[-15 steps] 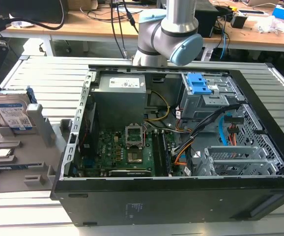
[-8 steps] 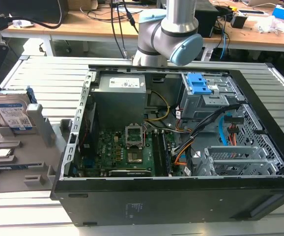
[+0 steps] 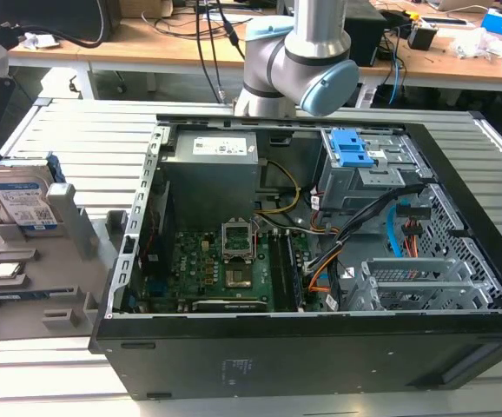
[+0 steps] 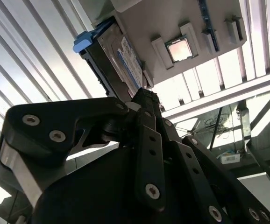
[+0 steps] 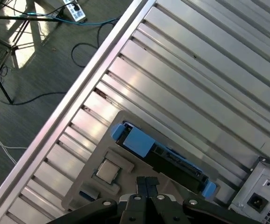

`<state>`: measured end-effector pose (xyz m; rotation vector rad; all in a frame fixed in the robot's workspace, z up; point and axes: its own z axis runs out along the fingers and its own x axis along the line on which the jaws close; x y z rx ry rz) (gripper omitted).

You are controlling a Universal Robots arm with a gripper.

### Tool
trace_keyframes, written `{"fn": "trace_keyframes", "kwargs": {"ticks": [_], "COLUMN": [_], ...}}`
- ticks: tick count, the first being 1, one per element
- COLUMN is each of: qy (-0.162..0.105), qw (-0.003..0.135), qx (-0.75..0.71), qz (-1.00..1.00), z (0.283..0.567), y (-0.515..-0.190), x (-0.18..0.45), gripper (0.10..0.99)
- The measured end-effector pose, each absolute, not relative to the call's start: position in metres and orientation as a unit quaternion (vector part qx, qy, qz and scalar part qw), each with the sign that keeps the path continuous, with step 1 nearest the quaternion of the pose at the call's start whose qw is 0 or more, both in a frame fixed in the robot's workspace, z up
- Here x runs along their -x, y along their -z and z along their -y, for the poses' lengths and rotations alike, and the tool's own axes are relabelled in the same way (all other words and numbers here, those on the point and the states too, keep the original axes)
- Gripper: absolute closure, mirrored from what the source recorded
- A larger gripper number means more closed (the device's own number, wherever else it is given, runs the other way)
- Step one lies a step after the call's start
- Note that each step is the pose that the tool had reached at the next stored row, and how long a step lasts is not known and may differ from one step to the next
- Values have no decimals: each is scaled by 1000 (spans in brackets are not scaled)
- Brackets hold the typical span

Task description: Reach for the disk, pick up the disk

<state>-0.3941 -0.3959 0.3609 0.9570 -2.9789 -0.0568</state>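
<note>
Slatted metal tabletop (image 5: pixel 195 70) is carrying a grey holder tray (image 5: pixel 90 151), and the disk (image 5: pixel 172 161) is standing on edge in its slot, probably so the blue bracket and narrow sides are staying exposed for a grip from above. Pincer (image 5: pixel 147 182) is hovering over the tray with its fingers together and gripping nothing, with the tips pointing down at the disk's upper edge just ahead of them, near but not touching. Small square chip (image 5: pixel 108 170) is sitting in its own recess just beside the pincer tips, apart from the disk.
</note>
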Motion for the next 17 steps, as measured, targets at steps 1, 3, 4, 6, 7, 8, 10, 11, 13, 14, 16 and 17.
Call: {"fn": "trace_keyframes", "kwargs": {"ticks": [1, 3, 4, 6, 7, 8, 10, 11, 13, 14, 16, 17], "qy": [18, 18, 18, 18, 18, 18, 18, 18, 18, 18, 18, 18], "qw": [6, 6, 6, 7, 7, 7, 7, 7, 7, 7, 7, 7], "qx": [-310, -319, -324, -336, -342, -345, -352, -357, -367, -371, -377, -380], "qz": [950, 947, 946, 942, 940, 939, 936, 934, 930, 928, 926, 925], "z": [396, 396, 396, 396, 396, 396, 396, 396, 396, 396, 396, 396], "y": [-361, -361, -361, -361, -361, -361, -361, -361, -361, -361, -361, -361], "x": [394, 394, 394, 394, 394, 394, 394, 394, 394, 394, 394, 394], "gripper": [980, 980, 980, 980, 980, 980, 980, 980, 980, 980, 980, 980]}}
